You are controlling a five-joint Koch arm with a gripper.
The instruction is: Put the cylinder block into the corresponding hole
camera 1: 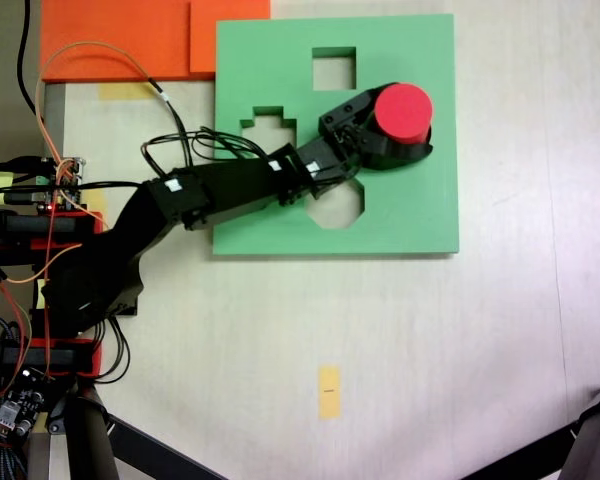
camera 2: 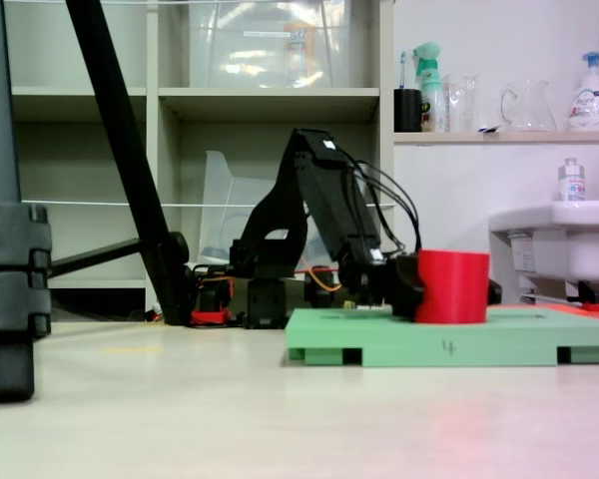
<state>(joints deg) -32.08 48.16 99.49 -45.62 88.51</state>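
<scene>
Red cylinder block [camera 1: 402, 110] gripped between the black jaws of the gripper [camera 1: 395, 135], low over the right half of the green foam board [camera 1: 420, 215]; in a fixed view its base [camera 2: 452, 287] sits level with or just touching the board's top, upright, not yet sunk in. Round hole not visible in the overhead-style fixed view, probably hidden under the block and gripper, since the square cutout [camera 1: 334, 68], the stepped cutout [camera 1: 268, 130] and the octagonal cutout [camera 1: 338, 205] are all elsewhere.

To finish well:
- Keep the block vertical; any tilt likely to catch the foam rim.
- Centre over the hidden round opening before pressing, judging from the side fixed view whether the base drops below the board surface.
- Lower gently, straight down; foam on foam probably grips, so slight wiggle better than force.
- Release only once the block sits lower than now.
- Avoid dragging sideways, or the light board may shift.
</scene>
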